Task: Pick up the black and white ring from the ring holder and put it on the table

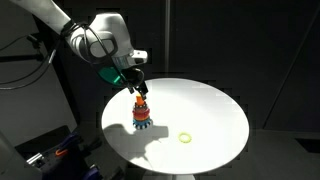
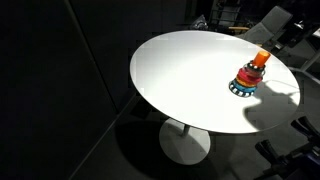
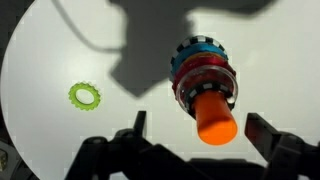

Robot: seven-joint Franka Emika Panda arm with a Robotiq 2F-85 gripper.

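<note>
Your claw (image 1: 139,89) hangs wide open and empty over the ring holder (image 3: 213,118), and the black and white ring (image 3: 203,44) sits near the top of it, just below the orange tip, so go down slowly and pinch only its edge.

- The round white surface (image 2: 170,70) is the one bright thing in here, strongly lit and glaring against the gloom all round it.
- Under the surface, a single pale pedestal (image 2: 184,140) widens to a foot on the floor.
- The floor (image 2: 80,140) around that foot is dark grey, and darkest right beneath the surface, where shadow pools.
- Behind the surface hangs a black backdrop (image 1: 260,40); whether it is wall or curtain I cannot tell.
- Beside the surface, low down, sits a heap of dim gear (image 1: 48,156) with small blue parts.
- Beyond the surface's far edge stand dark shapes (image 2: 265,18), too murky to name.
</note>
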